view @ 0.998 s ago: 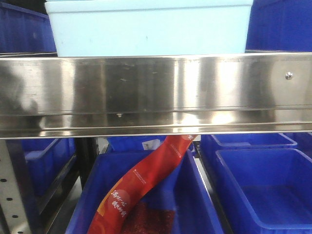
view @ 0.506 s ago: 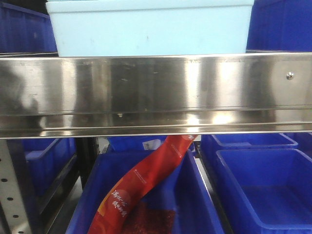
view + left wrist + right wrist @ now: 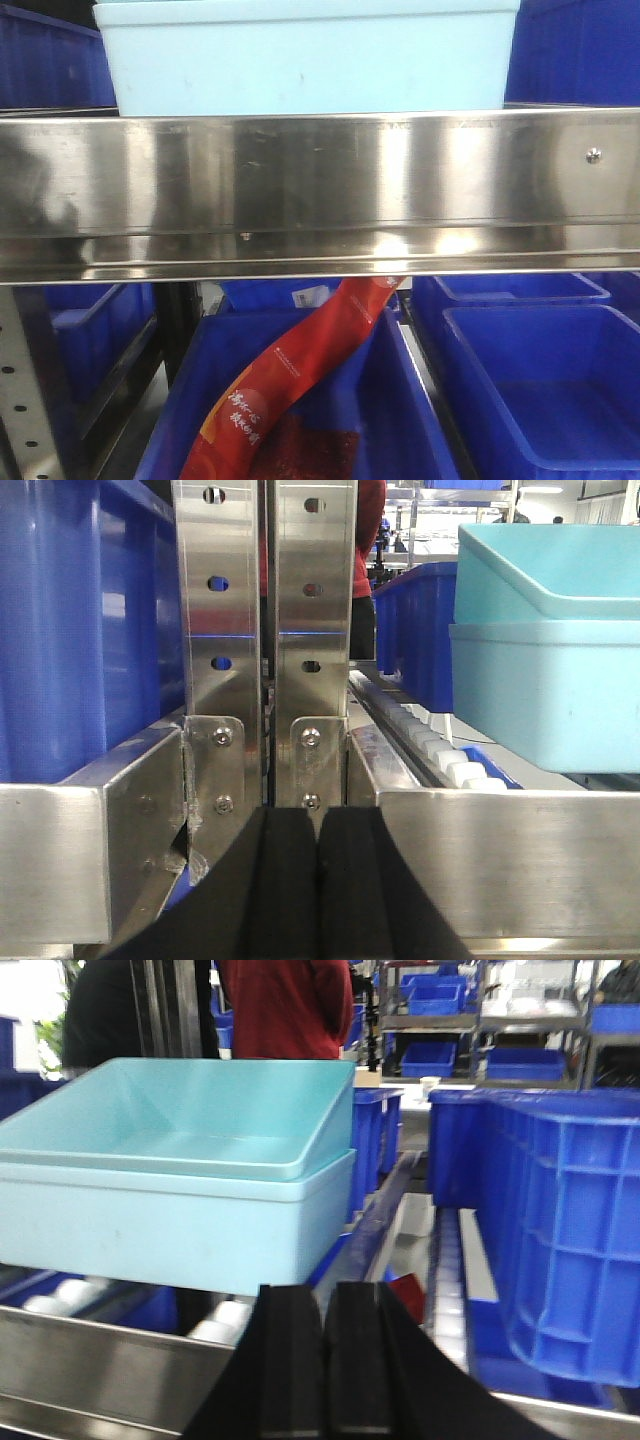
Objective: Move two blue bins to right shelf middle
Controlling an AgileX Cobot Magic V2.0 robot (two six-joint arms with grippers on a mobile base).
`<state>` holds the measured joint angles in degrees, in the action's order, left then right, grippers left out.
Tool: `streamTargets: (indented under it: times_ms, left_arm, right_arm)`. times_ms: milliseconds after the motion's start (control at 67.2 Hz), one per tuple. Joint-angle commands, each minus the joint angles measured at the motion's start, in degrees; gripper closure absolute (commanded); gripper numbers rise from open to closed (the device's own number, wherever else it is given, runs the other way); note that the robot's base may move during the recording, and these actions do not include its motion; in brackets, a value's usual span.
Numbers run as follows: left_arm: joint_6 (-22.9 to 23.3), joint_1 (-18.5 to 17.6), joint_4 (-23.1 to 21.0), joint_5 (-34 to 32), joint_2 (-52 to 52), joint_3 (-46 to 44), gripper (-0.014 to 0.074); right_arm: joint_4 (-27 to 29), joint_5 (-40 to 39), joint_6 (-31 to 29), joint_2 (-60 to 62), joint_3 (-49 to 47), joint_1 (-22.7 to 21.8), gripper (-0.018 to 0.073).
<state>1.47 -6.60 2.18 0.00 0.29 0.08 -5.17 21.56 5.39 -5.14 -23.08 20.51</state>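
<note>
Light blue bins (image 3: 180,1175), two of them nested one inside the other, sit on the roller shelf (image 3: 230,1315) just behind its steel front rail (image 3: 320,190). From the front view the stack (image 3: 310,60) fills the middle of the upper level, right at the rail's top edge, with dark blue crates (image 3: 575,50) on either side. The right gripper (image 3: 327,1360) hangs low in front of the stack, its two black fingers (image 3: 290,1360) pressed together with only a thin seam between them, and nothing held. The left gripper (image 3: 320,880) is the same story: fingers closed flat against each other, empty, pointed at the perforated shelf uprights (image 3: 265,630), with the stacked bins (image 3: 550,660) off to its right on the rollers. Below the rail, a red packet (image 3: 300,375) leans out of a dark blue crate (image 3: 400,420), and another open blue crate (image 3: 545,385) sits beside it at the lower shelf's right end. A person in a red top (image 3: 285,1005) stands behind the shelving.
</note>
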Motion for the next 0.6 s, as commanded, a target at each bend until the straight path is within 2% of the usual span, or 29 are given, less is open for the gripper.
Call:
streamTargets:
  times_ms: [0, 238, 432, 581]
  left_arm:
    - [0.00, 0.22, -0.29, -1.01, -0.29, -0.08, 0.0707]
    - [0.00, 0.22, -0.29, -1.01, -0.29, -0.08, 0.0707]
    - [0.00, 0.22, -0.29, -1.01, -0.29, -0.08, 0.0707]
    - [0.00, 0.22, -0.29, -1.01, -0.29, -0.08, 0.0707]
  right_arm:
    - [4.62, -2.22, -7.13, 0.17, 1.09, -3.61, 0.0721]
    - [10.28, -11.18, -7.35, 2.32, 12.52, -15.36, 0.0721]
    - [11.90, -20.01, -7.35, 4.80, 23.08, -17.67, 0.0721]
    - [11.90, -18.55, -7.35, 5.14, 23.08, -18.35, 0.0721]
